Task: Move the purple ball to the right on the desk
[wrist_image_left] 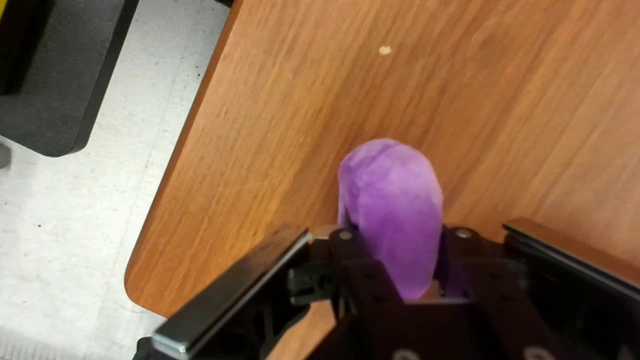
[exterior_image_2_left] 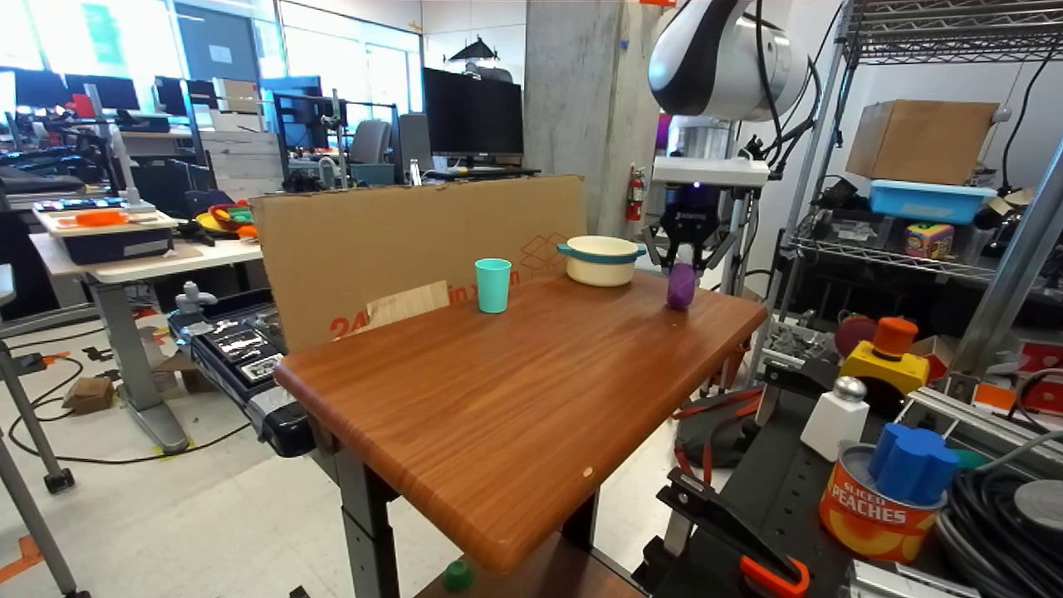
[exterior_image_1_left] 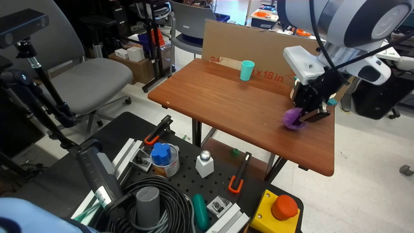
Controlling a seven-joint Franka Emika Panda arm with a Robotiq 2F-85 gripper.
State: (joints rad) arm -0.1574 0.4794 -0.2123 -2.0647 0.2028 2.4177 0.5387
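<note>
The purple ball (exterior_image_1_left: 292,118) is at the right end of the reddish-brown desk (exterior_image_1_left: 226,100) in an exterior view. It also shows in an exterior view (exterior_image_2_left: 681,287), squeezed tall and narrow. My gripper (exterior_image_2_left: 683,267) points down and is shut on the ball. In the wrist view, the ball (wrist_image_left: 392,195) bulges out between the two fingers of the gripper (wrist_image_left: 404,233), pressed from both sides. The ball's underside is at or just above the desk; I cannot tell if it touches. The desk's near corner shows in the wrist view (wrist_image_left: 260,125).
A teal cup (exterior_image_2_left: 493,285) stands near the back edge. A white bowl with teal handles (exterior_image_2_left: 600,264) stands behind the gripper, close to it. A cardboard panel (exterior_image_2_left: 415,241) runs along the back edge. A black cart with an emergency button (exterior_image_1_left: 284,207) stands beside the desk.
</note>
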